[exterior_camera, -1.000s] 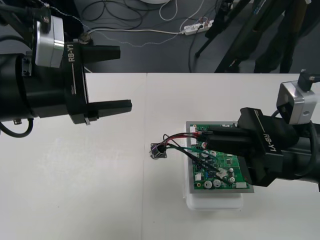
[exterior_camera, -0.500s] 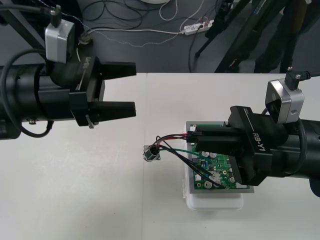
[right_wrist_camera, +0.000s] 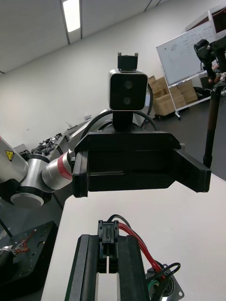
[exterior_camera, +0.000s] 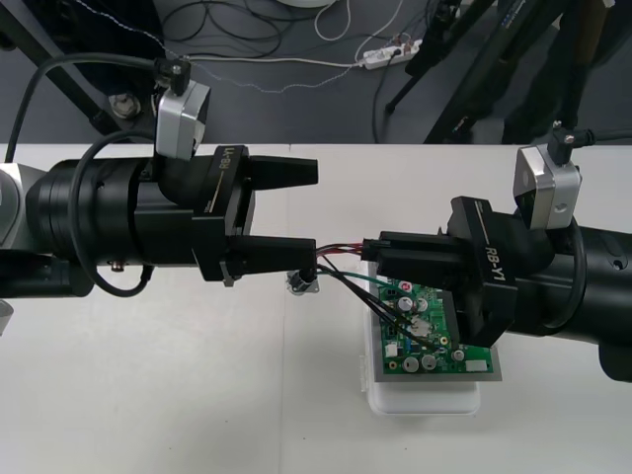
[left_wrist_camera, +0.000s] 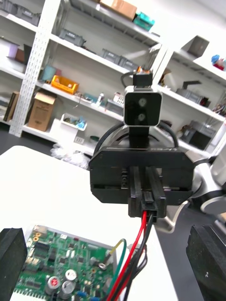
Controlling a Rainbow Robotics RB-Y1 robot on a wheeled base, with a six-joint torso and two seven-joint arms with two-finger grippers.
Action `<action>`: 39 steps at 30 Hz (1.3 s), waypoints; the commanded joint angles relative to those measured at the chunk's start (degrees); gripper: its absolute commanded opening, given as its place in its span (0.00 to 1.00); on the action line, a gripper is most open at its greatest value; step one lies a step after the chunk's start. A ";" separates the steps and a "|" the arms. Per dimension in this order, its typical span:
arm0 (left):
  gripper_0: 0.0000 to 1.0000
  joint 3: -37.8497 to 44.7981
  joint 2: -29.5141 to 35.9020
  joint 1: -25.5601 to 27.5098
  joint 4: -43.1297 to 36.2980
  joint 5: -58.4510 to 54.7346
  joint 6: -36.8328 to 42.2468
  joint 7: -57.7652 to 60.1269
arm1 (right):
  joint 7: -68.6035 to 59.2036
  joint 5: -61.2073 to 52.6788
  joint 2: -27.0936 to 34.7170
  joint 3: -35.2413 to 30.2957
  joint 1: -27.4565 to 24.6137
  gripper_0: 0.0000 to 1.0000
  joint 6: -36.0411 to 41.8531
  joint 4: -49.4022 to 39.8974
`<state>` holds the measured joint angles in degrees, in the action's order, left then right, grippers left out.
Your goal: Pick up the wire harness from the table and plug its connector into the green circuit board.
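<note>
pinching black plug [right_wrist_camera: 108, 234] in right fingers [right_wrist_camera: 132, 268] near green board [exterior_camera: 410, 346] | left fingers [exterior_camera: 281, 171] wide apart, facing the plug

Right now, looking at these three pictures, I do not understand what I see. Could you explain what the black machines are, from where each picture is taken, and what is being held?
It is one robot with two arms, each ending in a two-finger claw. The wide picture looks down on a light table. The two tall pictures come from cameras on the wrists; each faces the other arm's claw. On the table, a green circuit board sits on a white base. The right claw is shut on the black plug of a wire harness, whose red, black and green wires run to a round metal socket. The left claw is open, facing it. The plug is not in the board.
</note>
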<state>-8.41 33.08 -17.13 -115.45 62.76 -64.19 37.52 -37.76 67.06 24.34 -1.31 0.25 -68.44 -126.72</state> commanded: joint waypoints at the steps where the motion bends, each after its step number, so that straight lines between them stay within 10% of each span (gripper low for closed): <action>1: 1.00 -3.28 -1.09 -0.63 -2.59 1.31 1.53 1.76 | 1.72 0.61 0.27 1.39 1.51 0.00 0.68 -0.72; 22: 1.00 -7.32 -1.80 -1.33 -2.94 1.22 6.54 1.15 | 2.69 0.26 0.18 2.19 1.51 0.00 0.68 -0.72; 28: 0.70 -7.32 -1.80 -1.59 -2.94 1.22 6.54 1.06 | 2.69 0.00 0.18 2.19 1.33 0.00 0.68 -0.72; 39: 0.46 -7.41 -1.88 -2.03 -2.94 1.22 7.06 1.06 | 2.78 -0.09 0.18 2.19 1.07 0.00 0.68 -0.72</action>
<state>-15.05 32.54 -17.13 -116.58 63.80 -60.02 37.52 -36.62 67.50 24.34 -0.35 0.26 -67.83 -126.52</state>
